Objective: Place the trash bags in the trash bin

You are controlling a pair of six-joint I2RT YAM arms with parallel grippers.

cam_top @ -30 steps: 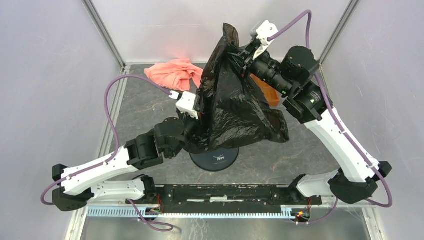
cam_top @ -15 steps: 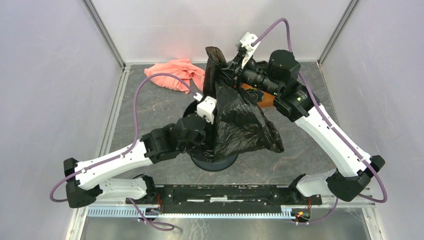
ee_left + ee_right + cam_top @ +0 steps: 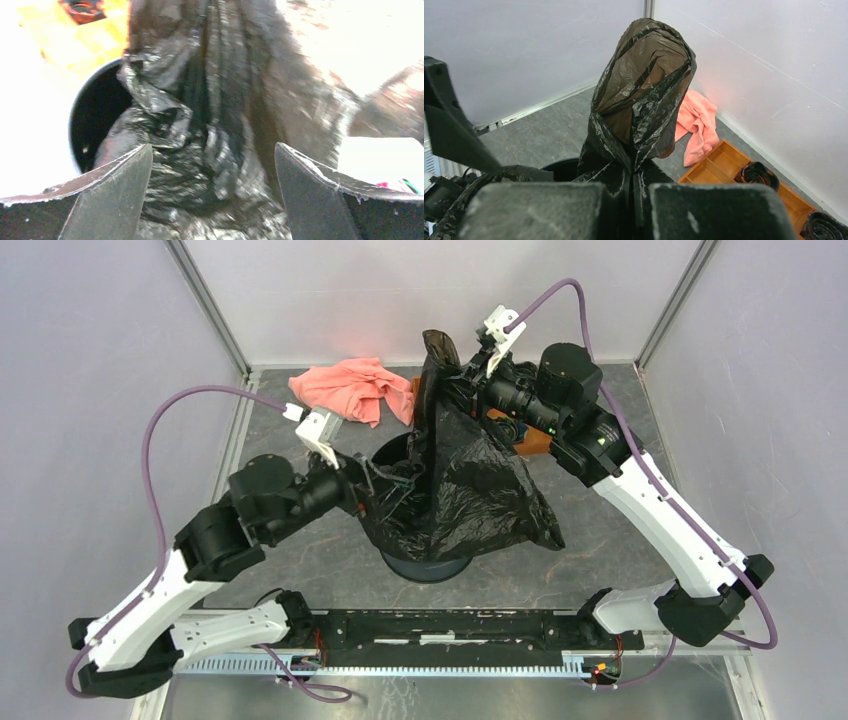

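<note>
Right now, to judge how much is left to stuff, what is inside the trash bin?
Crumpled folds of the trash bag fill most of the mouth of the trash bin; a dark strip of inner wall shows. The bin's floor is covered by film, so unseen.

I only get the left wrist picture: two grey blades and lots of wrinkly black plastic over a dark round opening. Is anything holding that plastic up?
Observer: Yes. The right gripper is shut on the thin glossy black plastic trash bag near its top, so the film hangs down like a tent.
Visitor: And the dark opening underneath?
Observer: That is the round dark plastic trash bin. From above, the bag drapes over it and spills past its right side rather than sitting inside.
Visitor: What is the orange blur in my top left corner?
Observer: An orange compartment tray with dark rolls in its compartments, standing beyond the bin.
</note>
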